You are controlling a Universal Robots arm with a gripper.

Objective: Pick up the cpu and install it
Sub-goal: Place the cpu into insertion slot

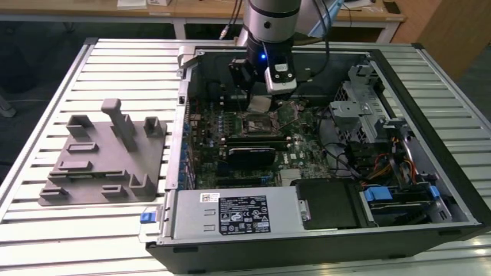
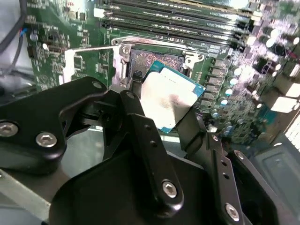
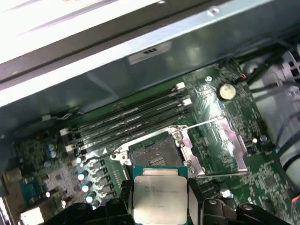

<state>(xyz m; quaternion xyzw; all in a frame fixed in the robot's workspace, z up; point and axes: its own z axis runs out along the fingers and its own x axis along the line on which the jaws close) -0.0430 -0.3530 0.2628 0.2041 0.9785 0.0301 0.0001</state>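
The cpu (image 2: 169,100), a small flat square chip with a silvery top and a blue-green edge, is clamped between my gripper's black fingers (image 2: 140,101). My gripper (image 2: 161,112) is shut on it in both wrist views; the cpu (image 3: 160,197) hangs just above the motherboard. Close beyond it lies the open black-framed socket (image 3: 157,157), its metal load frame swung open. In the exterior view my gripper (image 1: 259,102) hovers inside the open computer case, over the socket (image 1: 257,122), with the cpu (image 1: 259,103) held at its tip.
Memory slots (image 3: 136,117) run beside the socket, and capacitors (image 3: 86,180) stand close by. The case wall (image 1: 184,103), drive cage (image 1: 368,109) and cables (image 1: 383,167) surround the board. A grey plastic holder block (image 1: 103,155) rests on the slatted table at the exterior view's left.
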